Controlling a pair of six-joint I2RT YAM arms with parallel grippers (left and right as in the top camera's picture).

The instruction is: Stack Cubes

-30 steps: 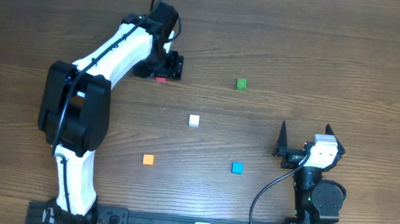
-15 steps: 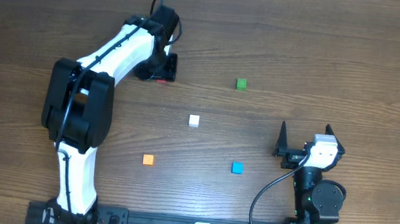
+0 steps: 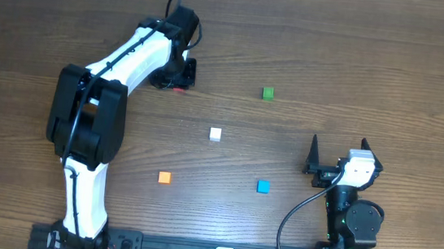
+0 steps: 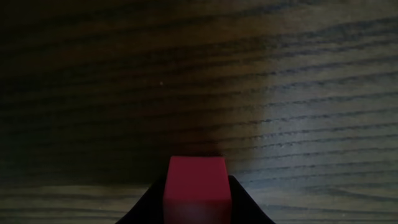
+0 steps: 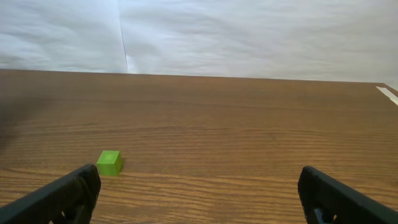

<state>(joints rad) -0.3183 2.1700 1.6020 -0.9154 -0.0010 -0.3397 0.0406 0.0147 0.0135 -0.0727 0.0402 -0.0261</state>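
while in left gripper [image 4: 196,198], red cube [image 4: 196,177]

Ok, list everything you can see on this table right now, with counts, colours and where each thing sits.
red cube: one, red, far side, left of centre
green cube: one, green, far side, right of centre
white cube: one, white, middle of the table
orange cube: one, orange, near side, left of centre
blue cube: one, blue, near side, right of centre
table: one, brown wood, under everything
left pincer: one, black on a white arm, closed on the red cube
right pincer: one, black, open, near right by its base, holding nothing
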